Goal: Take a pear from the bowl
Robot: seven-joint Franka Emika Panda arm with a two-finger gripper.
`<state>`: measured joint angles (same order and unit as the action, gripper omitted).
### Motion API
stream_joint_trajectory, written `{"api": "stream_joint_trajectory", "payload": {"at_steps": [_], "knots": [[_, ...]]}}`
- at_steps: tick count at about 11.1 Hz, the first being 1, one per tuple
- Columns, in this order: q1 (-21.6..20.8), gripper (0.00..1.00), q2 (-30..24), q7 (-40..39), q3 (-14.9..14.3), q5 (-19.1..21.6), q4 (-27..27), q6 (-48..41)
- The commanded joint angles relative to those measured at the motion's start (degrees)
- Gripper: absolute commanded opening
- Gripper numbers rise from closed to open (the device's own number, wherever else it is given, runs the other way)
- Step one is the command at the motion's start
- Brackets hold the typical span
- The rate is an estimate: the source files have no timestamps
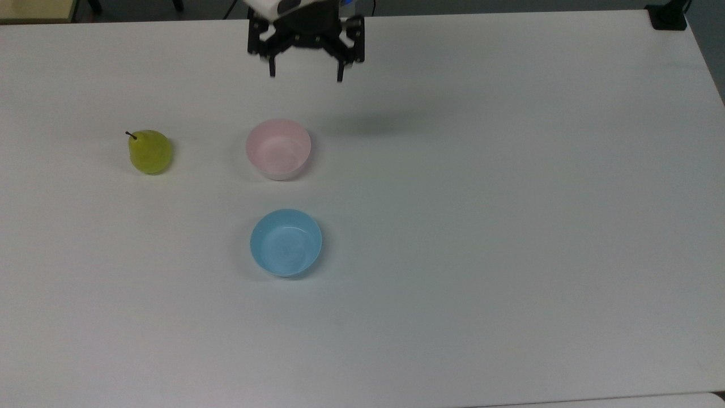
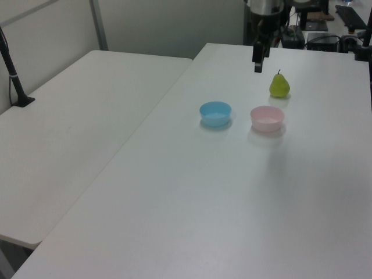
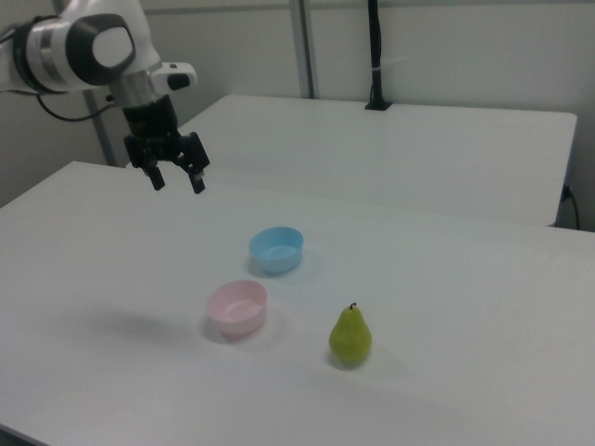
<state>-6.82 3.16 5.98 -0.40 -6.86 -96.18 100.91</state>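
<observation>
Pear (image 1: 150,151) upright on table (image 1: 510,226), well apart from pink bowl (image 1: 278,148). Gripper (image 1: 306,73) raised above table, fingers spread wide, holding nothing.

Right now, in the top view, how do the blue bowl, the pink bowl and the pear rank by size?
1. Blue bowl, slightly
2. Pink bowl, nearly alike, so this order is unsure
3. Pear, clearly smallest

On the white bench (image 1: 510,226), three low things stand well apart: the pear (image 1: 150,151) upright toward the top view's left, the pink bowl (image 1: 278,148) beside it, the blue bowl (image 1: 286,242) nearer the camera. Open gaps run between all three. The gripper (image 1: 306,72) hangs high above the bench, fingers (image 1: 340,71) spread, nothing beneath them.
</observation>
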Motion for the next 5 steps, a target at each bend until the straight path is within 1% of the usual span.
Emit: {"api": "stream_joint_trajectory", "payload": {"at_steps": [1,5], "knots": [[-1.1,1.00,-3.2,1.4,-0.9,2.5,-1.0,-3.5],[-0.7,1.00,-3.3,1.4,-0.9,2.6,-1.2,-4.2]]}}
